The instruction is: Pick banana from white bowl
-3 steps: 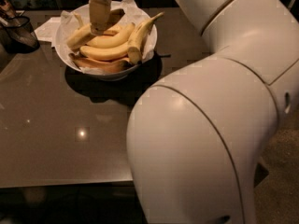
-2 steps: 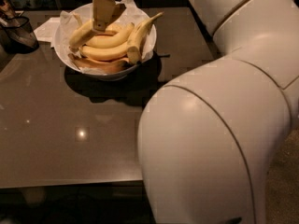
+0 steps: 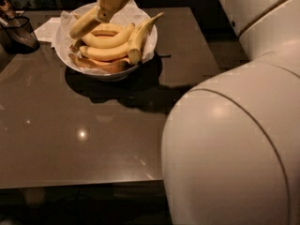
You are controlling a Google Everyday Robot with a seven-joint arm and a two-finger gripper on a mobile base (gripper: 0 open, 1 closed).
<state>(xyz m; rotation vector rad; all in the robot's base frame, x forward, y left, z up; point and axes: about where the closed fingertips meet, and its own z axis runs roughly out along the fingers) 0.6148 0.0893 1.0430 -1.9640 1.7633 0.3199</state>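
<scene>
The white bowl [image 3: 146, 50] stands at the far left of the dark table, lined with crinkled white paper and holding several bananas. My gripper [image 3: 102, 14] hangs over the bowl's back left and is shut on the pale-yellow banana [image 3: 83, 24]. It holds that banana tilted, its low end just above the others. A banana with a long thin stem [image 3: 139, 32] lies at the bowl's right. A darker orange-tinted banana [image 3: 101, 66] lies along the front.
A dark glass container [image 3: 18, 31] stands at the far left, with white paper [image 3: 48, 30] beside the bowl. My arm's big white body [image 3: 234, 149] fills the right and lower right. The table's near edge [image 3: 79, 184] runs along the bottom.
The gripper has risen a little with the pale-yellow banana, lifting it off the pile. The arm's white body has shifted right in view.
</scene>
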